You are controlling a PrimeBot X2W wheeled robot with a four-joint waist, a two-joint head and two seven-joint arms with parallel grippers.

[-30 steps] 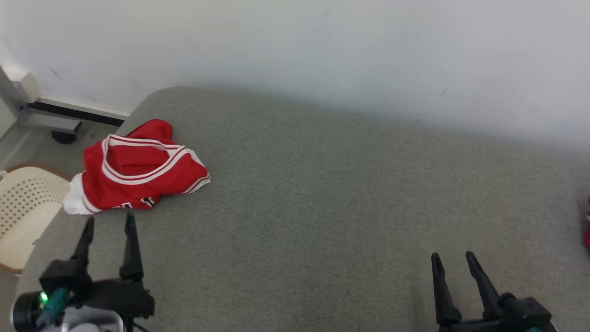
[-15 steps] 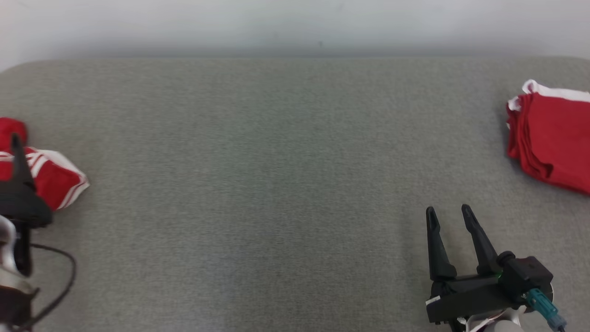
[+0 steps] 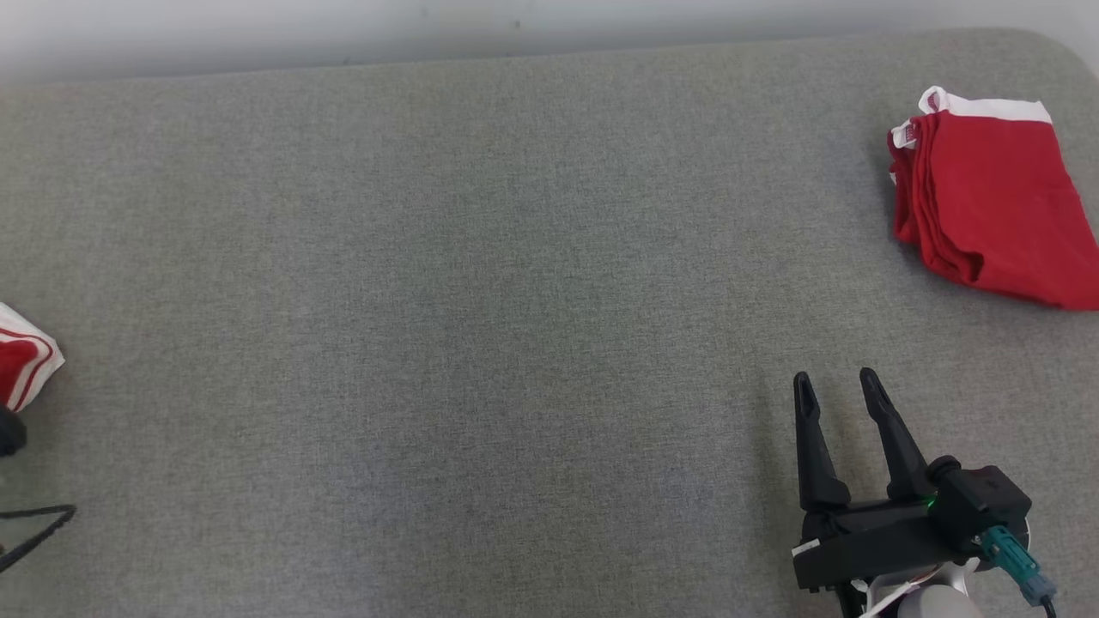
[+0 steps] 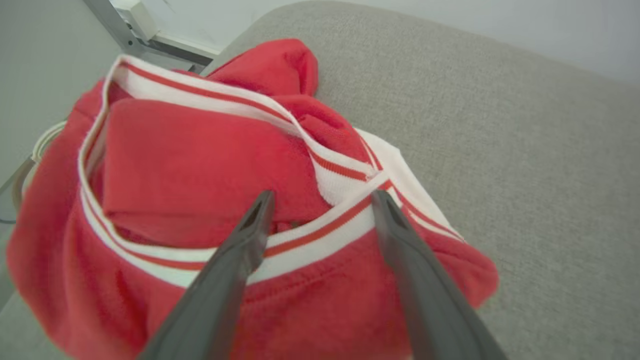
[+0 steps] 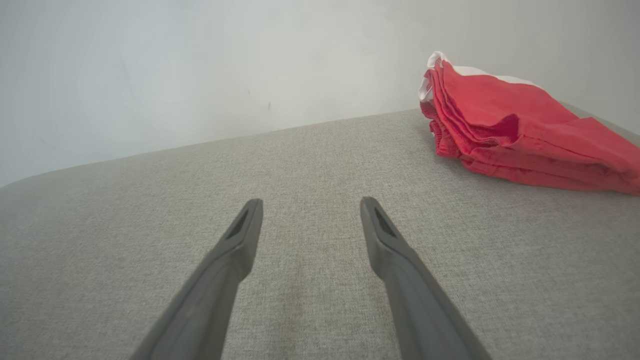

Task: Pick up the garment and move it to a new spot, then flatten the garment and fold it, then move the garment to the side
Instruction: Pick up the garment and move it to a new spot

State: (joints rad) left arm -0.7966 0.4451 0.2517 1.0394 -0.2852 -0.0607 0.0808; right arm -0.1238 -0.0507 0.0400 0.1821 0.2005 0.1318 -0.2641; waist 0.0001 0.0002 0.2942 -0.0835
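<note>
Grey woven padding [image 3: 481, 300] spreads across our whole workspace, backed by a pale wall [image 5: 150, 75]. Our garment [image 4: 190, 170], crumpled red cloth with white-and-red striped trim, lies at the padding's left end. In the head view just its corner peeks in at the left edge. Half a second ago more of it showed there, but the whole picture has shifted, so our head turned, not the cloth. Our left gripper [image 4: 322, 195] hangs over it, fingers spread wide, tips across the striped band; we cannot tell if they touch. Our right gripper [image 3: 835, 378] stands spread and empty above bare padding, well apart from a folded red pile [image 3: 987, 215] at the far right. We count two red heaps of cloth, one crumpled and one folded, and two grippers.
</note>
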